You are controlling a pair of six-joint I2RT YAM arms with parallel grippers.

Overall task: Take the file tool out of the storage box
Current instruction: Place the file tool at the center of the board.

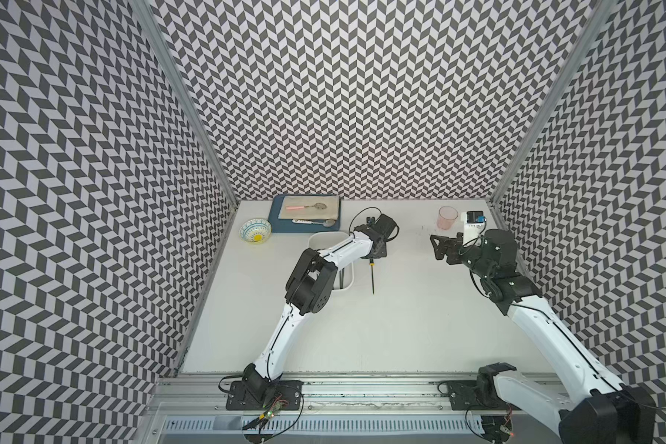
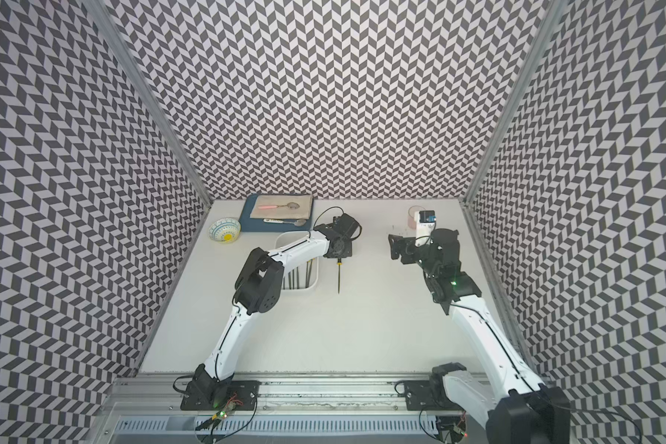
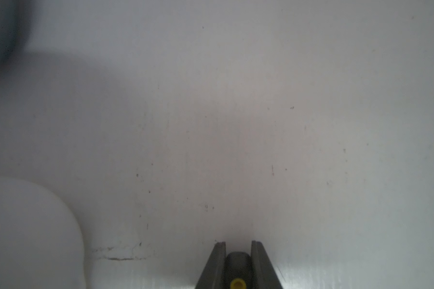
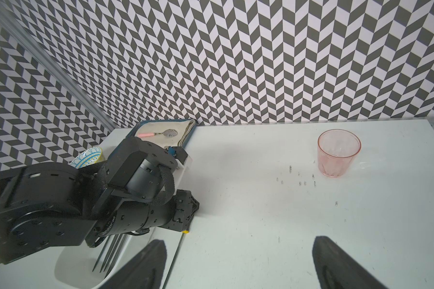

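Storage box (image 1: 347, 285) is holding several other files (image 2: 297, 278). Left gripper (image 3: 238, 244) is pinching the file tool (image 1: 372, 278) by its handle, jaws nearly together, while that tool is lying on the table (image 1: 400, 326) just outside; only letting go seems left.

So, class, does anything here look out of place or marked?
One file lies on the table outside the white box, its handle in the jaws of the left gripper. Dark scuff marks dot the table near the pink cup.
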